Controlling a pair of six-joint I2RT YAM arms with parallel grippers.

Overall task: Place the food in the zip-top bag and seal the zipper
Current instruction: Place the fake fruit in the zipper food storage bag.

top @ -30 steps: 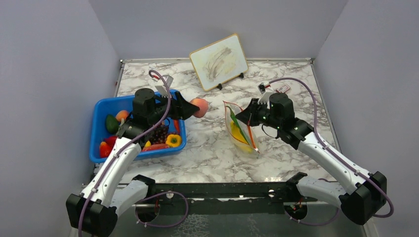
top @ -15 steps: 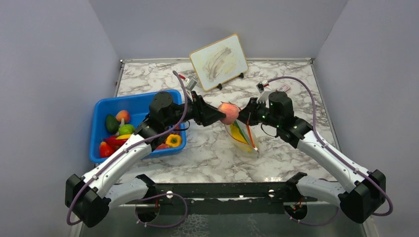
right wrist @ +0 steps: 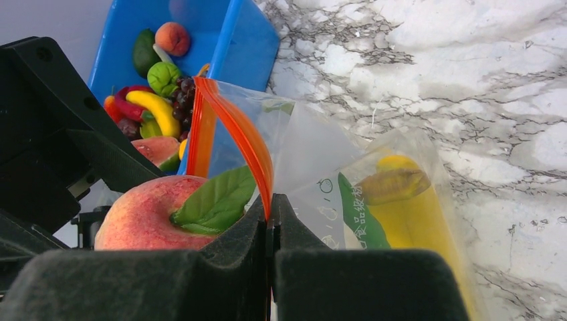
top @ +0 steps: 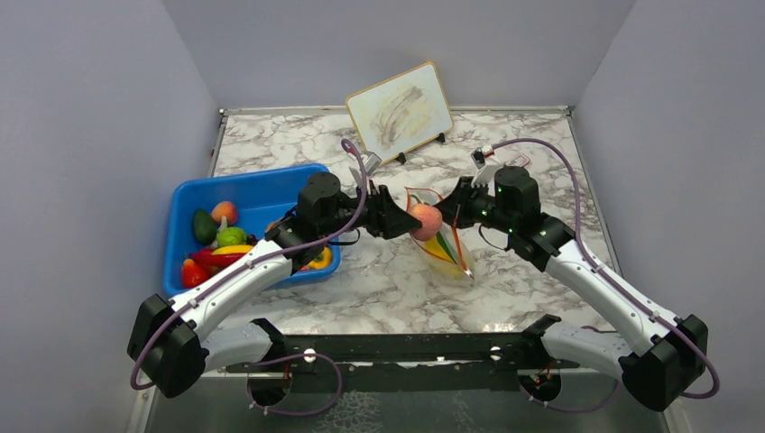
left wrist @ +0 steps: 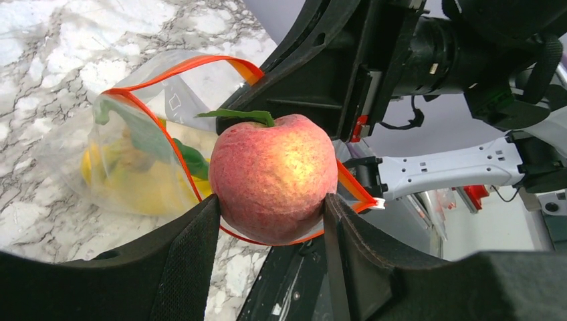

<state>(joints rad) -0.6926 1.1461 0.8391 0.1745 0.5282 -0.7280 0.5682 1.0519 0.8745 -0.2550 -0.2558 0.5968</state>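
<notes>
My left gripper (top: 419,220) (left wrist: 271,204) is shut on a peach (top: 428,219) (left wrist: 274,177) with a green leaf and holds it at the mouth of the zip-top bag (top: 442,251) (left wrist: 127,167). My right gripper (top: 449,211) (right wrist: 269,200) is shut on the orange-red zipper (right wrist: 241,130) (left wrist: 154,124) and keeps the bag's mouth lifted and open toward the left. Yellow and green food (left wrist: 144,194) (right wrist: 401,200) lies inside the bag. In the right wrist view the peach (right wrist: 144,217) sits just left of my fingers.
A blue bin (top: 244,185) (right wrist: 200,27) at the left holds several more toy fruits and vegetables (top: 221,239). A framed board (top: 400,112) leans at the back of the marble table. Grey walls close in the sides and back.
My left arm has carried the peach rightward from beside the bin to the bag's mouth. The right gripper has stayed where it was, holding the zipper.
</notes>
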